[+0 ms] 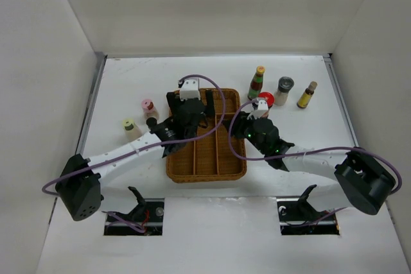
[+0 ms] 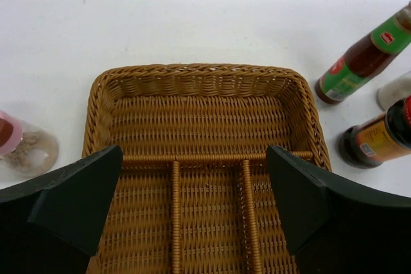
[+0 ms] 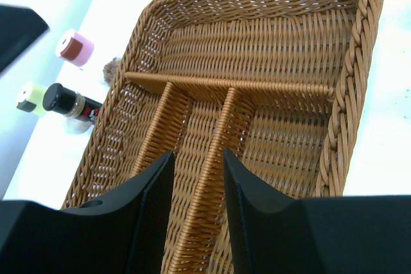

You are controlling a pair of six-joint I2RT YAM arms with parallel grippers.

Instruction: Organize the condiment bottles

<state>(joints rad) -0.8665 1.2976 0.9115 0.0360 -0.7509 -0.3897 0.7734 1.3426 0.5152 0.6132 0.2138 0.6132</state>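
A tall sauce bottle [image 1: 257,82], a grey-capped jar [image 1: 284,90], a small bottle [image 1: 307,95] and a red-capped bottle [image 1: 265,100] stand on the table [image 1: 128,75] to the right of the tray [image 2: 192,72] (wicker, divided). The red-capped one is just beside the rim. A pink-capped jar [image 1: 148,108] and a pale-yellow-capped jar [image 1: 130,127] stand to its left. The left gripper [image 2: 194,158] hovers over the tray, spread wide and grasping nothing. The right gripper [image 3: 198,155] hovers there too, with a slim gap between its fingers and nothing in it.
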